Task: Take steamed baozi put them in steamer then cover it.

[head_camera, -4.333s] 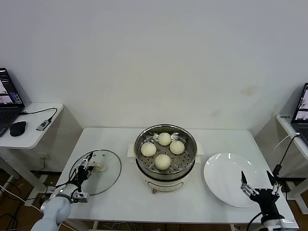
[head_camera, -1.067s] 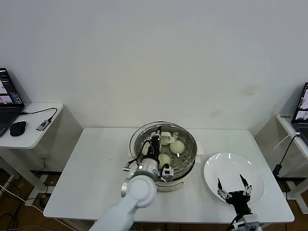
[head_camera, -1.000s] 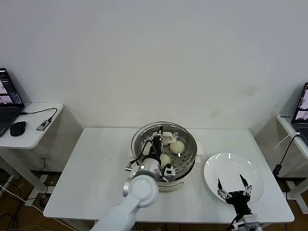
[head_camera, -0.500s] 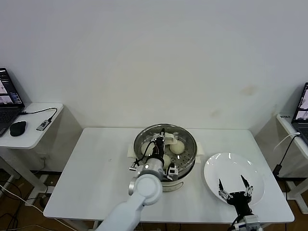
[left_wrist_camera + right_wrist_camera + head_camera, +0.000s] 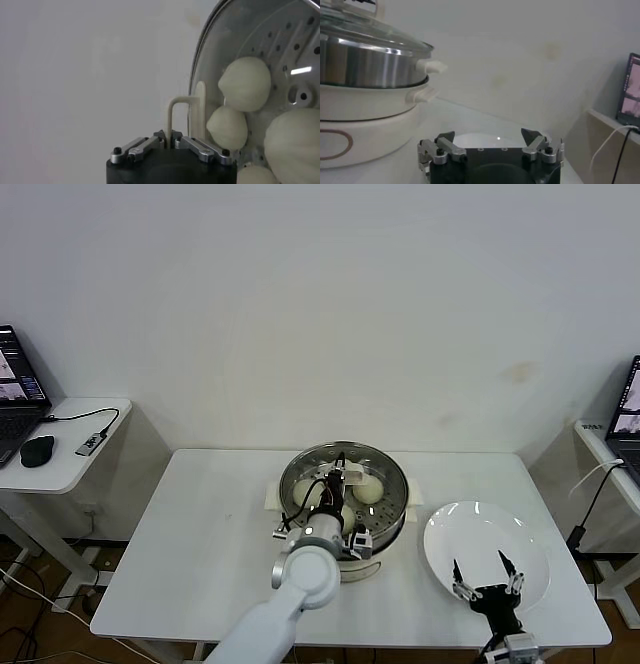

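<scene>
Four baozi sit under the lid, now on the steamer, my left gripper clamped on its handle; right gripper gapes empty over the plate.

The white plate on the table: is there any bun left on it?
No. In the head view the plate lies bare, and the buns sit inside the steamer under the glass lid.

White table carrying steamer at centre, w/ white plate lying just beside, on robot's right side.
</scene>
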